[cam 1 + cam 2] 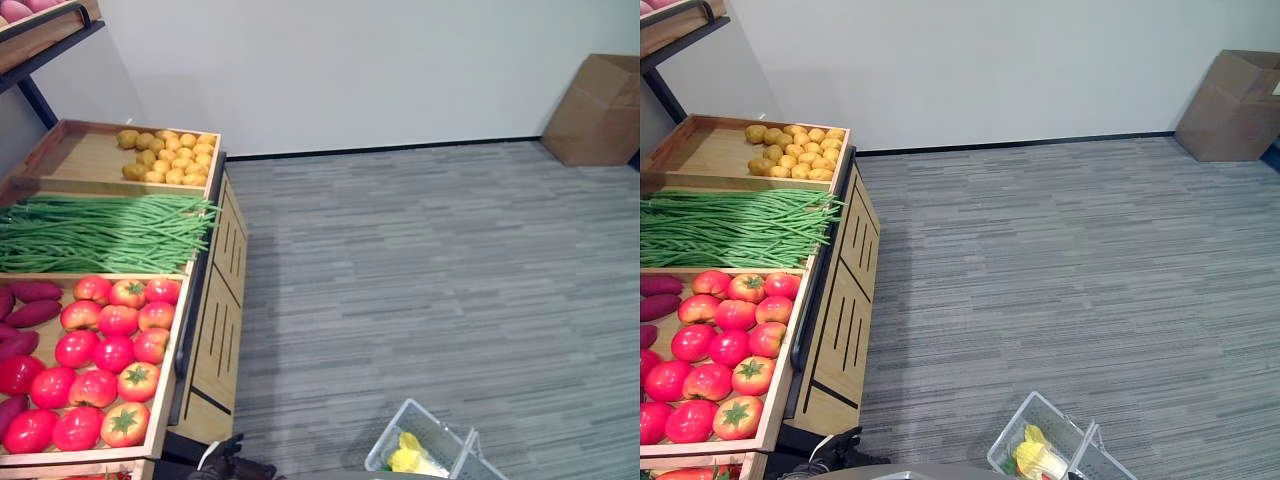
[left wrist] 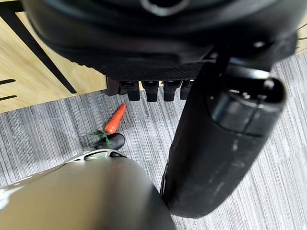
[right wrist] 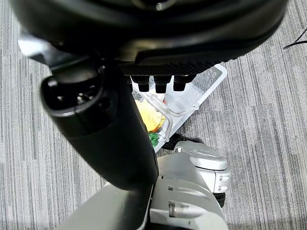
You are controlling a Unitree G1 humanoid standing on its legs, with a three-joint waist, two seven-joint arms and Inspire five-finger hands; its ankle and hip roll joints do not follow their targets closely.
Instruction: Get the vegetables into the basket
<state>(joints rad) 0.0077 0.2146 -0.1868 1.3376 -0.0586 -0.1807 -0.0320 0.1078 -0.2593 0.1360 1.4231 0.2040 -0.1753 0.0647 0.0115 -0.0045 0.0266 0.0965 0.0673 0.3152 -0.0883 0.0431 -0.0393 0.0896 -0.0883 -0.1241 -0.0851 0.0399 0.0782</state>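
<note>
hands are hanging low, left hand (image 2: 158, 72) over a fallen carrot (image 2: 115, 119), right hand (image 3: 158, 62) over my basket (image 3: 204, 88); i'm seeing both with fingers relaxed, holding nothing.

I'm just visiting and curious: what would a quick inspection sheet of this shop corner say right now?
Surface: grey striped carpet floor; wooden produce stand at the robot's left.
Job's things: clear plastic basket on the floor, holding something yellow; orange carrot lying on the carpet by the stand; red tomatoes, green beans, yellow potatoes, purple sweet potatoes in trays.
Clutter: brown cardboard box by the wall.
Hands: left hand and right hand both empty, fingers straight.
Cables: thin black one on the carpet.
Surroundings: plain white wall.
</note>
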